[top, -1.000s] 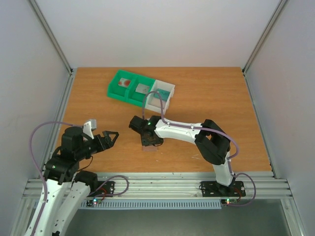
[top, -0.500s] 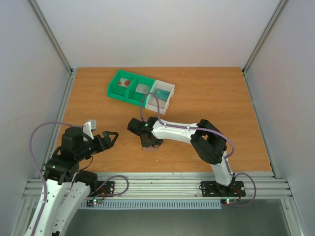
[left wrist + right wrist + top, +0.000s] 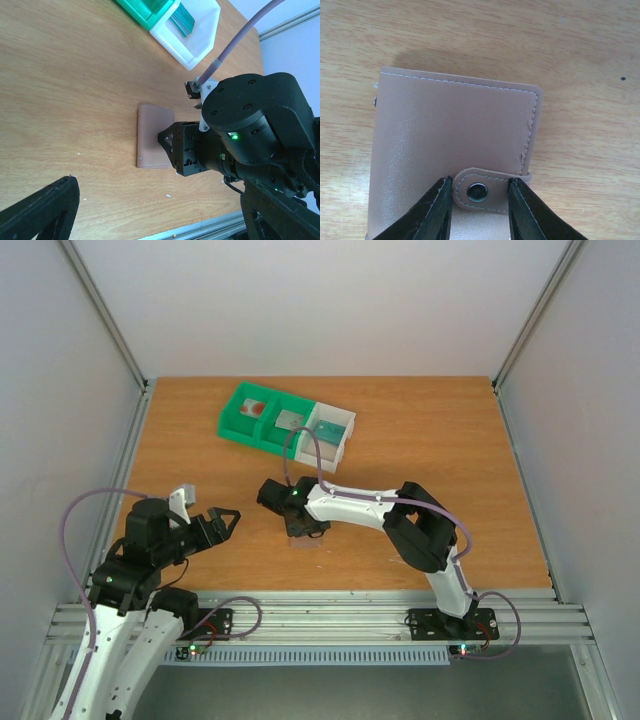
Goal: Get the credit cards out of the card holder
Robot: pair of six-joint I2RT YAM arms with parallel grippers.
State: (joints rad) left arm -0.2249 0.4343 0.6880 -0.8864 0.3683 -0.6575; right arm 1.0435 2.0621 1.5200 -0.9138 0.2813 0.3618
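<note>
The card holder [image 3: 455,125] looks pinkish-brown here. It lies folded flat on the table, with its snap tab [image 3: 492,194] fastened. It also shows in the top view [image 3: 304,539] and the left wrist view [image 3: 151,134]. My right gripper [image 3: 479,192] points down on it, its fingers touching both ends of the snap tab. My left gripper [image 3: 218,521] is open and empty, raised at the near left. A white card with a red patch [image 3: 254,408] and a grey card [image 3: 289,420] lie in the tray.
A green-and-white three-compartment tray [image 3: 232,424] stands at the back left. Its white end compartment [image 3: 200,35] holds teal cards [image 3: 182,19]. The right arm's cable [image 3: 240,37] arches above the holder. Metal rails run along the near table edge.
The right arm's elbow and wrist have shifted slightly left, while its gripper stays down on the card holder. The left arm has not moved.
</note>
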